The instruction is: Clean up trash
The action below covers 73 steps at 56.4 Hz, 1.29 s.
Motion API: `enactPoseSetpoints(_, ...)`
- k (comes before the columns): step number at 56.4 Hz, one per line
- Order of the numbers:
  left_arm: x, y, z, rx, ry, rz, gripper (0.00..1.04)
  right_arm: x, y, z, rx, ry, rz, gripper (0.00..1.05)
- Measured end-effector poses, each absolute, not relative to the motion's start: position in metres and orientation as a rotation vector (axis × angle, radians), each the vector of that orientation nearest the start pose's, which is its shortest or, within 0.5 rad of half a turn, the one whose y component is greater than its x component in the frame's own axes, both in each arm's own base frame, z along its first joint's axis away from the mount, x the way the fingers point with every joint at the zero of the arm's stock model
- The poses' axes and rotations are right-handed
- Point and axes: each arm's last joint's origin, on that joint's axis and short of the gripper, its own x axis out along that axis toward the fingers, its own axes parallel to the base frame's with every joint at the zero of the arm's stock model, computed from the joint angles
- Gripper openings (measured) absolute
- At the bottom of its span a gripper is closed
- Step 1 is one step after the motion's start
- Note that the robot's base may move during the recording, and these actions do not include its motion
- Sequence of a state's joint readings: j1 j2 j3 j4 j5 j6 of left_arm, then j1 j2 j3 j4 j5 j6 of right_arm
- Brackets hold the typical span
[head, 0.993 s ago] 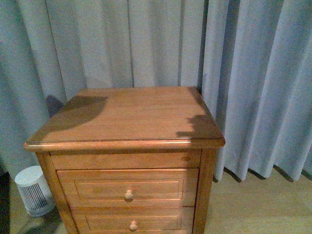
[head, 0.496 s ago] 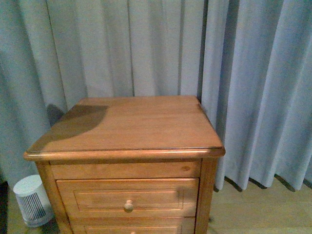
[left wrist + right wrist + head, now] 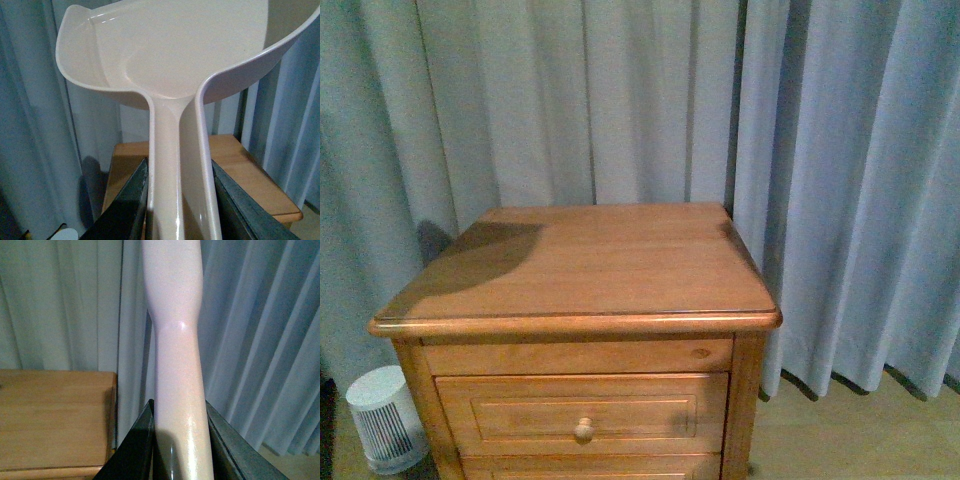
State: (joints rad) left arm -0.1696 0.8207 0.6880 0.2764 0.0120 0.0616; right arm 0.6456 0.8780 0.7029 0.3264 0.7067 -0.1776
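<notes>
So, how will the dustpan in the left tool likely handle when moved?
The dustpan looks like thin moulded plastic, so it is probably stiff and light. Its glossy handle could slip or twist in the left tool, since the wide scoop overhangs the grip.

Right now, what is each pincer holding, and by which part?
Left pincer: the dustpan, by its handle. Right pincer: a pale smooth shaft; what it belongs to cannot be told.

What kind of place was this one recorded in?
Probably a bedroom or a similar home room: a wooden bedside cabinet with drawers stands in front of floor-length grey-blue curtains, and a small white slotted appliance sits on the floor beside it.
</notes>
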Motion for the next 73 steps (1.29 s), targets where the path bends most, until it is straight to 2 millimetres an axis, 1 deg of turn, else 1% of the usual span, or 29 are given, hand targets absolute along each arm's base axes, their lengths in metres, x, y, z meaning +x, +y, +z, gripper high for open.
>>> enactPoseSetpoints(26, 0.1836, -0.0327, 0.3375, 0.051, -0.150, -0.196, 0.29, 0.1627, 0.0986, 0.3383, -0.076, -0.119, -0.082, 0.22)
enactPoseSetpoints(45, 0.1830, -0.0310, 0.3375, 0.048, -0.150, -0.167, 0.29, 0.1637, 0.1011, 0.3371, -0.085, -0.114, -0.062, 0.22)
enactPoseSetpoints(73, 0.1832, -0.0314, 0.3371, 0.048, -0.149, -0.177, 0.29, 0.1632, 0.1002, 0.3376, -0.082, -0.115, -0.071, 0.22)
